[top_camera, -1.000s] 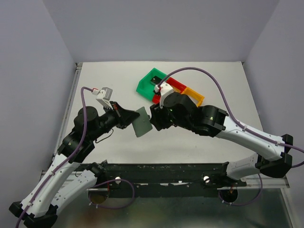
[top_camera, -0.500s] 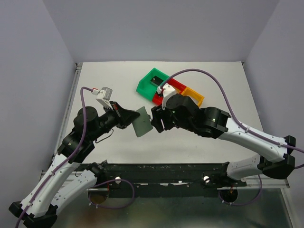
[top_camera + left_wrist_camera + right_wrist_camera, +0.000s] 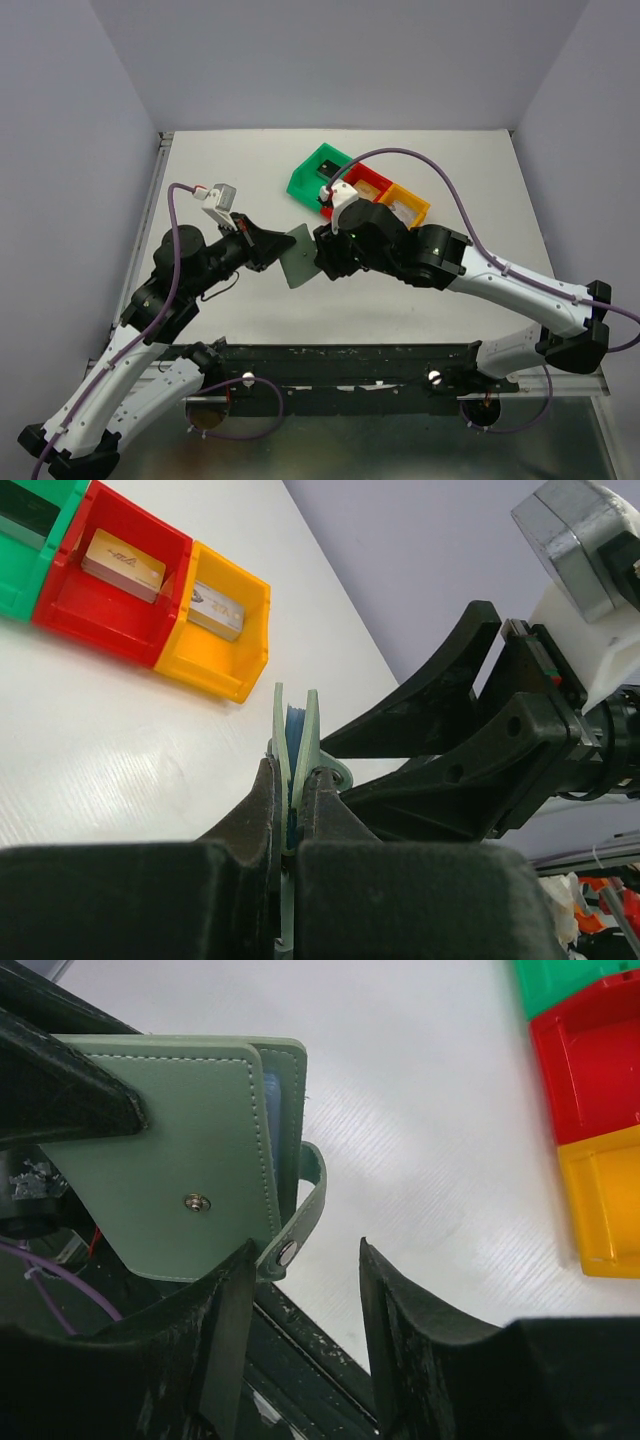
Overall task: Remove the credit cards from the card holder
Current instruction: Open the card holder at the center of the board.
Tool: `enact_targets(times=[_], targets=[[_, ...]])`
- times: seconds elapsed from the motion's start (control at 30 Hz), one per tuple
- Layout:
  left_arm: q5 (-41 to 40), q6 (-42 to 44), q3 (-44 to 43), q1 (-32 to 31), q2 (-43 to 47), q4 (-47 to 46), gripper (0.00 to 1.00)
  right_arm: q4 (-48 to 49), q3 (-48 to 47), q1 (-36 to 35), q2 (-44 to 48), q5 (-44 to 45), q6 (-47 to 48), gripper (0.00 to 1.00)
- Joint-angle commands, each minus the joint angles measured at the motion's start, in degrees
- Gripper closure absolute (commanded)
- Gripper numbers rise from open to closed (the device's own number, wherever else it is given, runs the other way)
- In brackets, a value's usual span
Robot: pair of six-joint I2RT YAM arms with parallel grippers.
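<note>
My left gripper (image 3: 275, 247) is shut on the grey-green card holder (image 3: 297, 256) and holds it above the table. In the left wrist view the holder (image 3: 296, 720) stands edge-on between my fingers, with a blue layer between its panels. My right gripper (image 3: 323, 254) is open at the holder's right edge. In the right wrist view the holder (image 3: 170, 1150) lies against my left finger (image 3: 235, 1290) and its snap strap (image 3: 300, 1222) hangs between the jaws. A tan-gold card (image 3: 124, 563) lies in the red bin, a silver-grey card (image 3: 217, 608) in the orange bin, and a black card (image 3: 328, 168) in the green bin.
The green bin (image 3: 310, 175), red bin (image 3: 372, 180) and orange bin (image 3: 410, 200) stand in a row behind my right wrist. The black rail (image 3: 340, 352) runs along the table's near edge.
My right gripper drew back a little to the right, then came back left to the holder's edge. The left gripper and the holder have not moved.
</note>
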State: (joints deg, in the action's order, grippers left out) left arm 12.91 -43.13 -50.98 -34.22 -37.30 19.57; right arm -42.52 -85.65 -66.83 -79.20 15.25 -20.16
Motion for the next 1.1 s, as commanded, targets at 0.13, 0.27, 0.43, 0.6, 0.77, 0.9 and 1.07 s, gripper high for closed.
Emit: enact_targets(times=[0.13,0.27,0.43,0.6,0.77,0.9,1.07], targets=[[2.7,-0.8,0.5,-0.4,1.4,-3.2,1.0,1.1,0.2,-0.3,-0.3,0.7,-1.0,0.6],[3.8,-0.8,1.0,-0.5,1.7,-3.8,1.0,1.7,0.4,0.1,-0.1,1.3,-1.1,0.72],[4.1,-0.3,1.1,-0.5,2.0,-3.4,1.0,2.4,1.4,0.7,1.3,1.7,-1.5,0.92],[4.7,1.0,1.3,-0.5,3.1,-3.3,1.0,2.7,4.0,2.1,3.9,1.5,-2.6,1.0],[9.8,1.8,3.7,-0.4,4.4,-8.7,1.0,7.8,10.0,3.5,9.6,-2.8,-2.3,1.0],[19.3,0.2,6.4,-0.3,4.1,-18.6,1.0,12.1,14.3,3.7,14.4,-7.6,-1.2,1.0],[27.7,-3.8,9.5,-0.3,3.2,-33.2,1.0,15.5,17.4,3.9,18.7,-13.1,-0.3,1.0]])
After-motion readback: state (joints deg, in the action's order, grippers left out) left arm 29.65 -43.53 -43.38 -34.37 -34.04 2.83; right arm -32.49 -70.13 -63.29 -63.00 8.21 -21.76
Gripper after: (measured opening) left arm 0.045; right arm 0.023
